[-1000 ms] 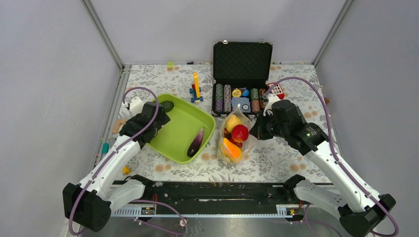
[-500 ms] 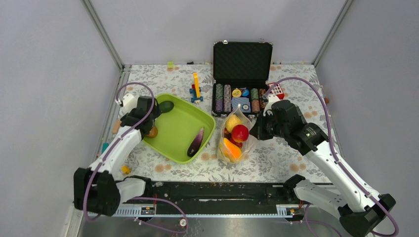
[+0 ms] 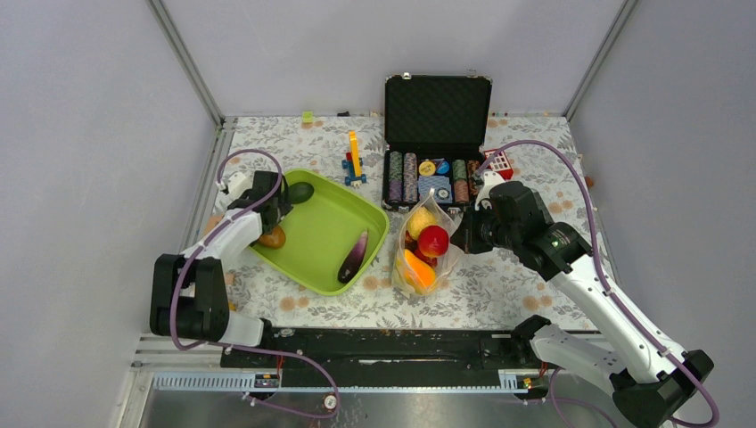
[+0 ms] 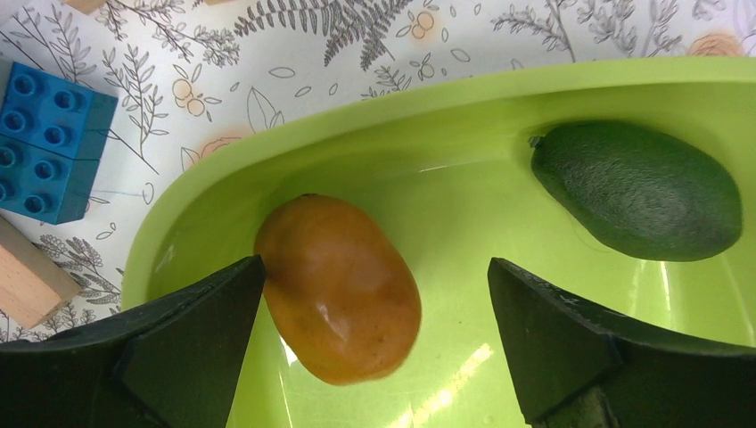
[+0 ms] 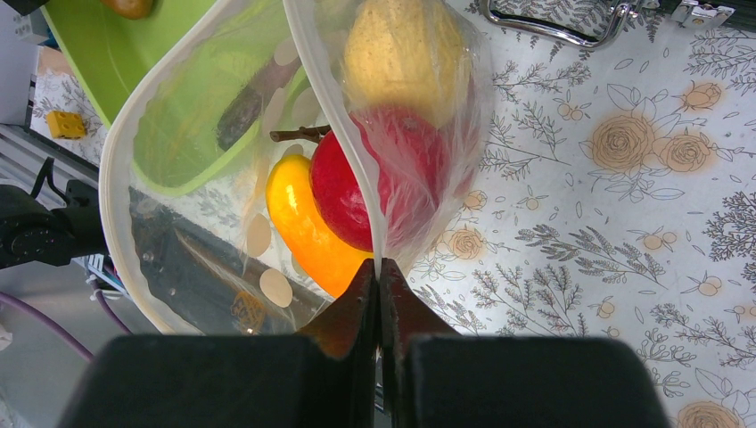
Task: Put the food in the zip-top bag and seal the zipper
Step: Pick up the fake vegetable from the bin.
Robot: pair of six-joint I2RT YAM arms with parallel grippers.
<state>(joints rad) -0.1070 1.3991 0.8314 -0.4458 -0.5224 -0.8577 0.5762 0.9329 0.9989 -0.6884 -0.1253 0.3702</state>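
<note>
Nearest the arm bases, on the flower-printed bench (image 3: 499,276), the zip-top bag (image 5: 192,259) stands between the lime-green tray (image 3: 325,227) on its left and the right arm on its right. The right gripper (image 5: 376,276) is pinched tight on the bag's rim, the two fingers pressed together with the clear film caught between them. The bag's mouth gapes toward the tray, the zipper not closed. Inside the bag lie an orange pepper (image 5: 303,227) lowest, a red fruit (image 5: 357,192) above it, and a yellow fruit (image 5: 406,49) toward the far end.

In the tray, a purple aubergine (image 3: 354,257) lies by the near right rim, well apart from the other pieces. Farther back, at the tray's left corner, the left gripper (image 4: 374,276) hangs just above the tray floor with its fingers spread wide and nothing held. An orange-brown fruit (image 4: 339,290) lies between them, close against one finger; whether it touches cannot be told. A dark green fruit (image 4: 637,192) rests in the tray's far corner, beyond the other finger and apart from it. Outside the tray's rim, the left wrist view shows a blue block (image 4: 45,143) and a wooden block (image 4: 27,285) on the bench.

Beyond the tray stands a yellow and blue toy (image 3: 354,160). Farthest, the black case (image 3: 437,107) sits with its lid raised, with rows of poker chips (image 3: 401,176) in it, just behind the bag
</note>
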